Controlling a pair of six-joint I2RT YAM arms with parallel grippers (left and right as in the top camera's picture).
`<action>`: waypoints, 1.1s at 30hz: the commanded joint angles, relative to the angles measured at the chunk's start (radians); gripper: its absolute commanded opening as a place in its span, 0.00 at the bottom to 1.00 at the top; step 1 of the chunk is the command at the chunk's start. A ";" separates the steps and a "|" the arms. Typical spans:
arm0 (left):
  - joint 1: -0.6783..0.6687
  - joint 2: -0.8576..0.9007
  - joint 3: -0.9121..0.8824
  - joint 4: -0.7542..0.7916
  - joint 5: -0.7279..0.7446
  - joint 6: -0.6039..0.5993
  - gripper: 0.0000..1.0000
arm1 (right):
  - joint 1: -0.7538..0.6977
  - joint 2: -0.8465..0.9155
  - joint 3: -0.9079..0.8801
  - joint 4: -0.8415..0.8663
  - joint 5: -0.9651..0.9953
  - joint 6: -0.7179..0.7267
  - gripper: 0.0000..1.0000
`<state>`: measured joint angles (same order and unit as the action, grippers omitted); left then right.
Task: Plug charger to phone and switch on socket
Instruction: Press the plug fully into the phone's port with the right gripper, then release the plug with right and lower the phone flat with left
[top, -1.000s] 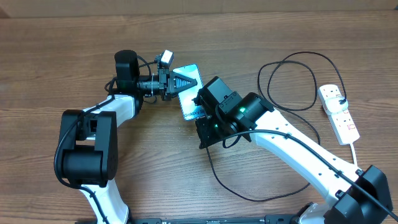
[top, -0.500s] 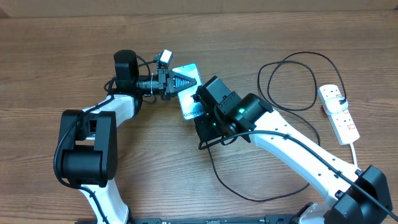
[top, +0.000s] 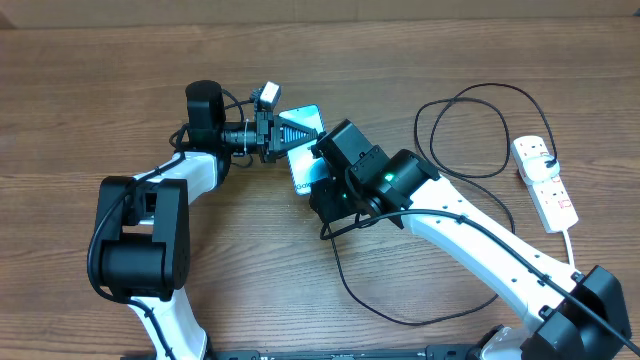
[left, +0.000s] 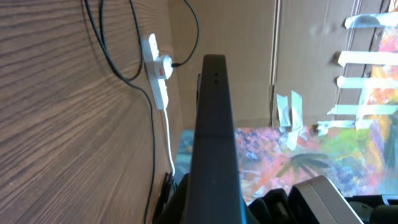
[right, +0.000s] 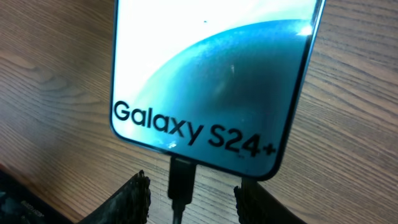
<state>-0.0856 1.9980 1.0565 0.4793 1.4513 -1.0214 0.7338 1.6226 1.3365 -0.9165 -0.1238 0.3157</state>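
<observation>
Phone (right: 211, 74) screen blue-white, reading "Galaxy S24+".

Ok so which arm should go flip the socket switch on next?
Right, probably. The socket lies far over on the right arm's side, and the right tool is open around the charger tip at the phone, while the left tool grips the phone's far end.

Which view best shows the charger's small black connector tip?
Right wrist: the small black connector tip sits close-up against the slim blue-white smartphone's bottom edge. Overhead hides it under the right arm; left wrist shows only distant black cable.
</observation>
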 joint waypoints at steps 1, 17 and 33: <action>-0.006 -0.001 0.012 0.003 -0.029 -0.043 0.04 | -0.003 0.000 0.012 0.003 -0.006 0.014 0.46; -0.007 -0.001 0.012 0.003 -0.087 -0.086 0.04 | -0.003 0.011 0.011 -0.008 -0.007 0.037 0.22; -0.043 -0.001 0.012 0.003 0.027 0.058 0.04 | -0.003 0.011 0.011 0.232 0.045 0.037 0.04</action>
<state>-0.0700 1.9980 1.0752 0.4877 1.3525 -1.0424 0.7338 1.6337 1.3140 -0.8162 -0.1005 0.3595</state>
